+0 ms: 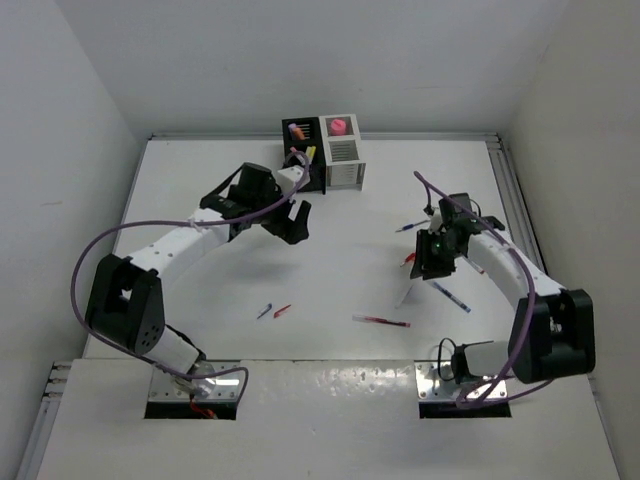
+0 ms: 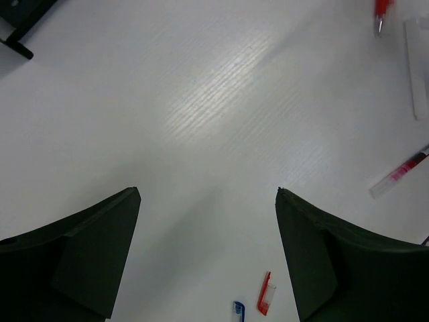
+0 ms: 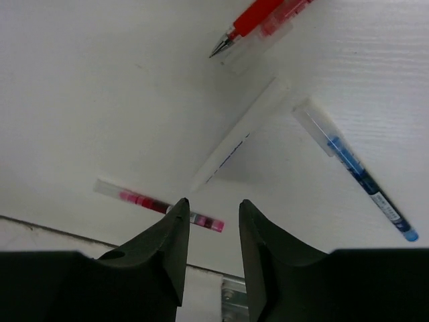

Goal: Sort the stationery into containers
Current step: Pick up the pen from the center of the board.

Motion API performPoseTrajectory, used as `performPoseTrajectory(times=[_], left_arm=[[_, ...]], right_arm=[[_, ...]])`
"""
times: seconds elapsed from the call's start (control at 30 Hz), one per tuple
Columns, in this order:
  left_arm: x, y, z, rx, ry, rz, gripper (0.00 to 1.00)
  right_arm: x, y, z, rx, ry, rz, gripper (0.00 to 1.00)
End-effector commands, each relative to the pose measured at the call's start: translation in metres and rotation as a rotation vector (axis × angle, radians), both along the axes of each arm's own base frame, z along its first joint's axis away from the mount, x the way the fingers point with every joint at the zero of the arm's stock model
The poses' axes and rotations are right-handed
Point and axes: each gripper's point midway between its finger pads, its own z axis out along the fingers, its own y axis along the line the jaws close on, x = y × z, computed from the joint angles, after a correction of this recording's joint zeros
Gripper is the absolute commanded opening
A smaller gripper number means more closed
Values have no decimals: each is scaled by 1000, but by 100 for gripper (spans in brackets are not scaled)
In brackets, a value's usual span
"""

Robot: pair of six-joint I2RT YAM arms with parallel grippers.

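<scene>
The containers stand joined at the table's back: a black holder [image 1: 303,150] with a few pieces in it and a white holder [image 1: 345,162] with a pink piece [image 1: 338,127]. My left gripper [image 1: 293,222] [image 2: 208,191] hangs open and empty over bare table just in front of the black holder. A red cap [image 2: 265,294] and a blue cap [image 2: 238,309] lie below it. My right gripper [image 1: 432,262] [image 3: 213,201] hovers with its jaws narrowly open and nothing between them. Around it lie a white pen [image 3: 238,134], a red pen [image 3: 258,20], a blue pen [image 3: 358,171] and a pink-red pen [image 3: 157,204].
Another blue pen [image 1: 410,227] lies behind the right gripper. The red and blue caps [image 1: 273,311] sit mid-table near the front. Purple cables [image 1: 110,240] loop off both arms. White walls close in the table on the left, back and right.
</scene>
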Motion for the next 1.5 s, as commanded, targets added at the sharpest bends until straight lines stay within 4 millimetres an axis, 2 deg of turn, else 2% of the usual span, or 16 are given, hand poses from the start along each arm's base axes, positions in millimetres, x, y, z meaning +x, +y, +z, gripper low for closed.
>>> performPoseTrajectory(times=[0.0,0.07,0.23,0.6,0.73,0.9,1.1,1.2,1.3,1.37,1.43,1.47], left_arm=[[7,9,17,-33,-43,65,88],[8,13,15,-36,-38,80,89],[9,24,14,-40,-39,107,89],[13,41,4,-49,-13,142,88],[15,45,2,-57,-2,155,88],[19,50,-3,-54,23,171,88],[21,57,-5,-70,53,178,88],[23,58,2,-96,45,178,88],[24,56,11,-122,30,175,88],[25,55,16,-141,23,177,88],[25,55,23,-162,6,175,88],[25,55,27,-173,1,176,88]], right_arm=[[14,-1,-10,-39,40,-162,35],[16,1,-18,-44,80,-179,37],[28,3,-22,-57,122,-200,37],[15,4,-55,-79,270,-236,33],[20,6,-62,-68,280,-231,32],[19,7,-75,-78,316,-220,25],[8,7,-79,-68,330,-195,10],[-3,7,-72,-59,318,-166,0],[3,18,-46,4,239,-120,0],[14,31,-20,60,146,-68,0],[43,44,13,106,-9,-34,0],[58,58,34,136,-91,14,0]])
